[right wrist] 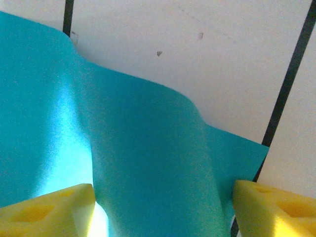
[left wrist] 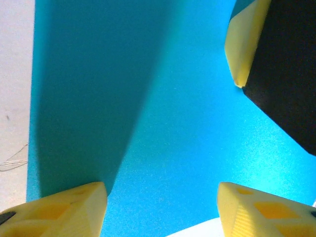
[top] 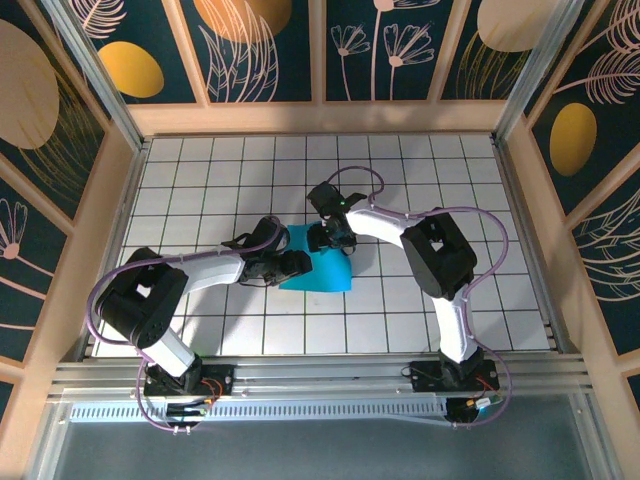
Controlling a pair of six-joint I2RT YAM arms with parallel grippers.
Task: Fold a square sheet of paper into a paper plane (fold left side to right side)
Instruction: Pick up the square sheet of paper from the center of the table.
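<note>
**A:** From above, where does the thin, bright cyan-blue square sheet of paper (top: pixel 322 270) lie?

**B:** At the middle of the white gridded worktop (top: pixel 200 180), and it looks unfolded. The left pincer (top: pixel 293 265) sits at its left edge and the right pincer (top: pixel 336 238) at its upper edge. The arms' black housings hide the fingers there, so neither opening can be read from that view.

**A:** And the left wrist view?

**B:** It settles the left pincer (left wrist: pixel 160 200). Its yellow fingertips (left wrist: pixel 69 210) stand well apart at the bottom of the frame. The sheet (left wrist: pixel 163 113) lies smooth between them, with nothing clamped. The pincer probably sits low to pin the paper while the other arm works. That arm's yellow finger (left wrist: pixel 245 47) enters at the upper right, close over the sheet.

**A:** What does the right wrist view add?

**B:** The rumple, which the other two views miss. The right pincer (right wrist: pixel 163 200) also has its fingers spread, one in each lower corner. Between them the sheet (right wrist: pixel 148 163) swells into a soft ridge. Its far edge runs in waves against the white tile and the black grid lines (right wrist: pixel 289 79). The pincer holds nothing. It appears to straddle that edge to gather it for the left-to-right fold, which is not yet made. Whether the fingertips touch the paper cannot be told.
</note>
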